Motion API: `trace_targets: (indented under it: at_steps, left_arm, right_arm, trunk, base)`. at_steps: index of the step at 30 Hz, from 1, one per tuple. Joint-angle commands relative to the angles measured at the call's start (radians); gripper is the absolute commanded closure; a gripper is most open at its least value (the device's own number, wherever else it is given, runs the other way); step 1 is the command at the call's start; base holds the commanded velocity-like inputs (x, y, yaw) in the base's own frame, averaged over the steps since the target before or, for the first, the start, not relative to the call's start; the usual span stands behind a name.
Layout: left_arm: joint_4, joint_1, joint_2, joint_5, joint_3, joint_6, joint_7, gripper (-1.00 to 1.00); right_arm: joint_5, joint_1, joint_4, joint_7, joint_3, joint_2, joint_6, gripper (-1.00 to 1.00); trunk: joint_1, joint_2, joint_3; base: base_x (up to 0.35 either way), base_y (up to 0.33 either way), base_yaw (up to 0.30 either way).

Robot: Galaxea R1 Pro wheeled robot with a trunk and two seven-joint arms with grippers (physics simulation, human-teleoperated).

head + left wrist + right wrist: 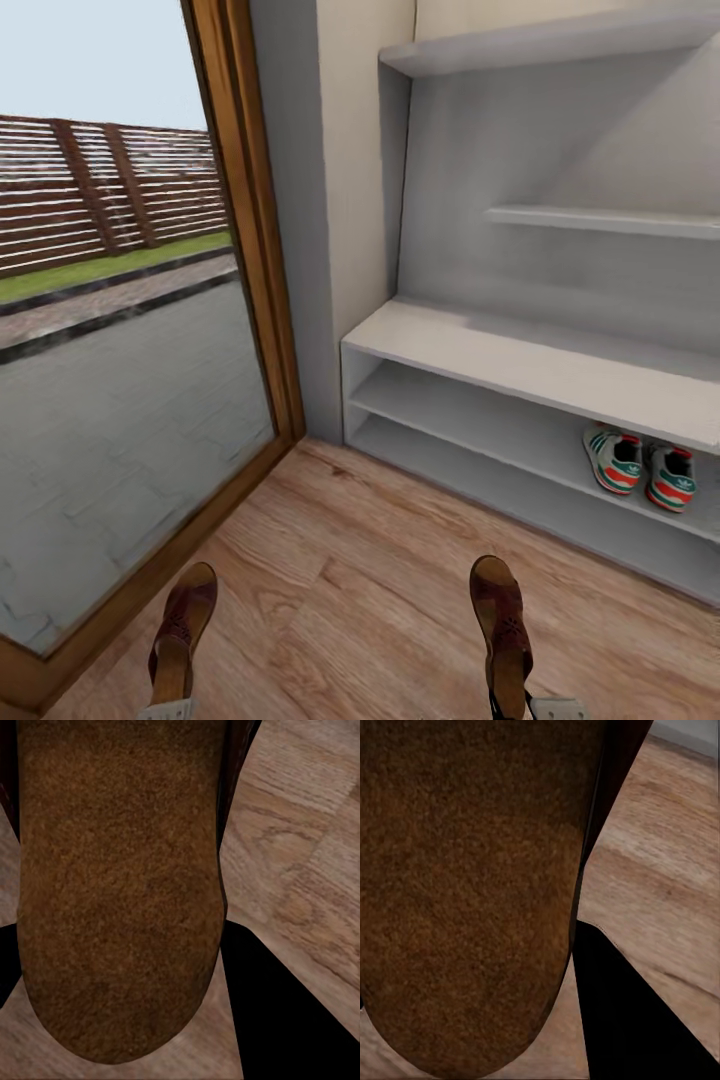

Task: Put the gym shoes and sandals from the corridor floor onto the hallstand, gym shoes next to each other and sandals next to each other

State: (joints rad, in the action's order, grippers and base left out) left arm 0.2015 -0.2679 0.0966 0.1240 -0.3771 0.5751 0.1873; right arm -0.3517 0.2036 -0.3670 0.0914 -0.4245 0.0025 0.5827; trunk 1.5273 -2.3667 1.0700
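Two dark brown sandals are held above the corridor floor [350, 570] at the bottom of the head view. My left gripper [167, 711] is shut on the left sandal [183, 625], and my right gripper [540, 709] is shut on the right sandal [502, 620]. Each wrist view looks onto a fuzzy brown sole, the left sandal [120, 885] and the right sandal [472, 892], with a black finger [300, 1020] [637, 1020] beside it. The two gym shoes [614, 460] [672, 478] stand side by side on the middle tier of the hallstand [480, 350], at its right, heels towards me.
A glass door [110, 400] with a wooden frame [260, 250] fills the left, with grey paving and a fence outside. A wall corner [330, 220] stands between the door and the rack. Stepped wall shelves [600, 218] hang above the rack's top.
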Motion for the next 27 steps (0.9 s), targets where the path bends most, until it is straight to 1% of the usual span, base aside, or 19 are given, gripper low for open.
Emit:
trace_targets:
  at_steps: [1, 6, 23, 27]
  left_arm:
    - [-0.001, -0.001, 0.0, 0.013, -0.009, 0.003, 0.003, 1.0]
    - [-0.001, -0.001, -0.001, 0.014, -0.009, 0.003, 0.003, 1.0]
    - [-0.001, -0.001, -0.002, 0.014, -0.009, 0.003, 0.003, 1.0]
    - [-0.001, -0.001, -0.002, 0.013, -0.009, 0.003, 0.003, 1.0]
  right_arm:
    - [0.002, 0.001, 0.0, 0.01, -0.008, 0.001, 0.003, 1.0]
    - [0.002, 0.001, 0.0, 0.01, -0.008, 0.001, 0.003, 1.0]
    - [0.002, 0.001, 0.0, 0.01, -0.007, 0.002, 0.003, 1.0]
    - [0.002, 0.001, 0.0, 0.01, -0.008, 0.002, 0.003, 1.0]
  trunk:
    - [0.0, 0.0, 0.001]
    - [0.0, 0.0, 0.001]
    - [0.0, 0.0, 0.001]
    - [0.0, 0.0, 0.001]
  base:
    - [0.009, 0.233, -0.266]
    - [0.003, 0.082, -0.266]
    - [0.0, 0.004, -0.266]
    - [0.0, 0.153, -0.266]
